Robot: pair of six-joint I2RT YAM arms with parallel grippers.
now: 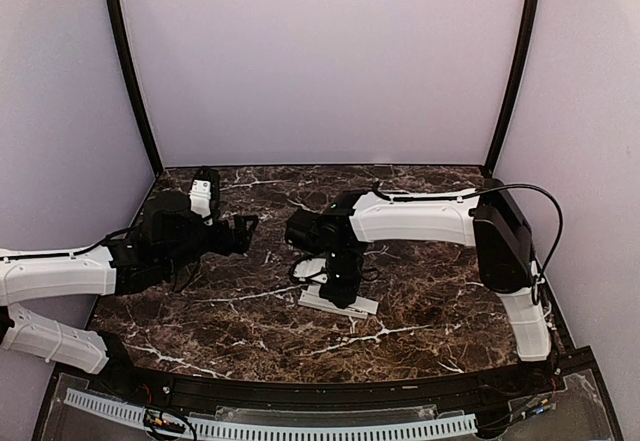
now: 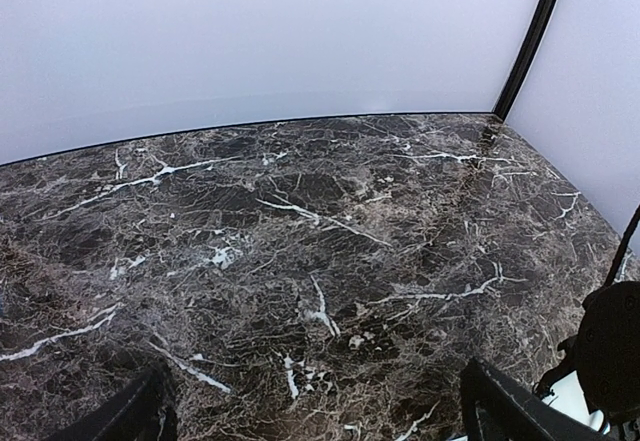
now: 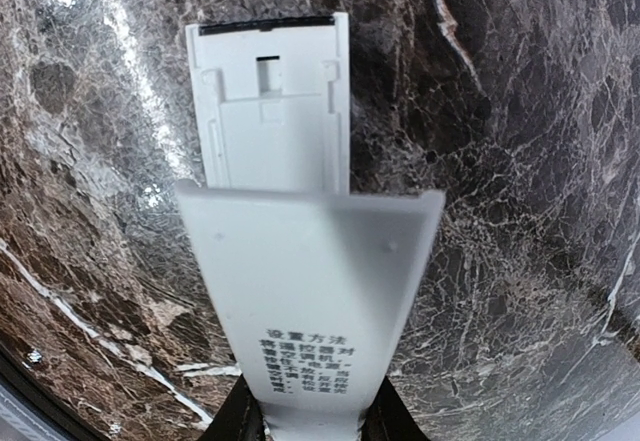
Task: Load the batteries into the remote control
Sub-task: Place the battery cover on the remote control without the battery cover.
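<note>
The remote control (image 3: 270, 111) lies on the marble table (image 1: 250, 311), back side up. The part of its long recess that shows is white and bare, with a dark edge at the far end. From above, the remote control (image 1: 362, 306) lies under my right gripper (image 1: 340, 283). A flat white cover strip (image 3: 310, 291) with printed text hangs above the remote's near half, and my right gripper (image 3: 312, 416) is shut on the strip's near end. My left gripper (image 2: 320, 401) hovers over bare marble with its fingers (image 2: 505, 411) wide apart and nothing between them. It sits left of the remote in the top view (image 1: 243, 229). The batteries are out of view.
A small white piece with a dark top (image 1: 204, 193) is part of the left arm's own wrist. Pale walls close the table on three sides. The right arm's dark wrist (image 2: 615, 351) shows at the right edge of the left wrist view.
</note>
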